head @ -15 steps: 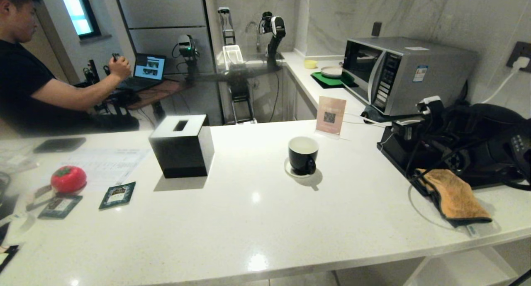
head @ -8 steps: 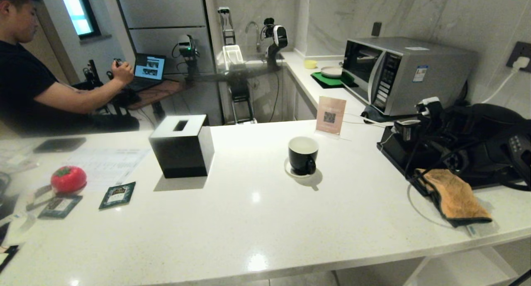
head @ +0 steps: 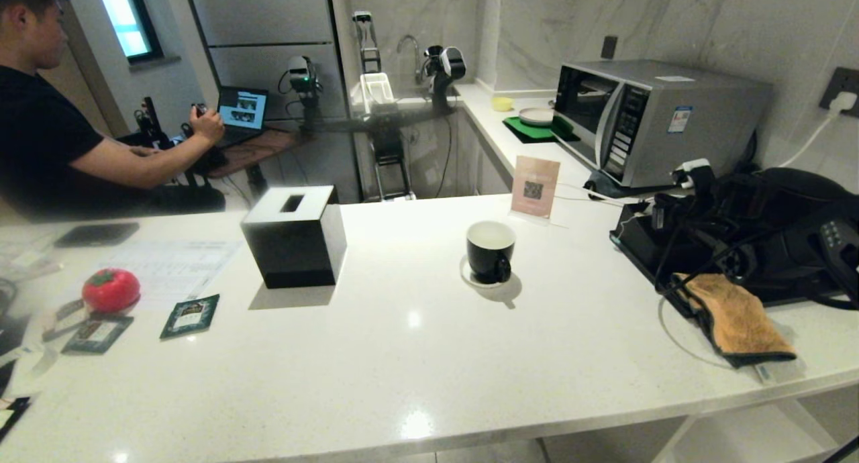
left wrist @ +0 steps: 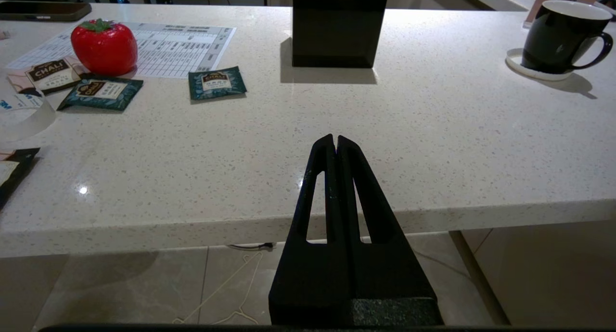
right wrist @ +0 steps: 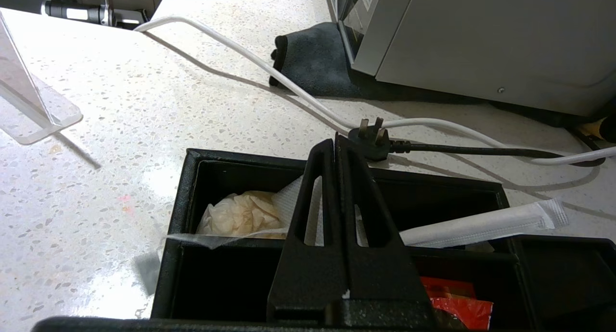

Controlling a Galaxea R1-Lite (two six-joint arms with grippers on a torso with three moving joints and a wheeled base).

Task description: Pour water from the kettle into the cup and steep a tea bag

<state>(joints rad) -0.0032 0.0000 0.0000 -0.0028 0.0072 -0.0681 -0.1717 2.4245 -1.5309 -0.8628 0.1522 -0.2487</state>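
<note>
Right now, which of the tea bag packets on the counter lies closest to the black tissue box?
The teal packet lying alone beside the printed sheet; the other packets sit further away, by the red tomato.

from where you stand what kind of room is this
Most likely a kitchen, perhaps in a flat or a test lab. A microwave stands on the stone counter, a sink tap shows at the back, and a cup sits on a saucer. A person works at a laptop behind.
</note>
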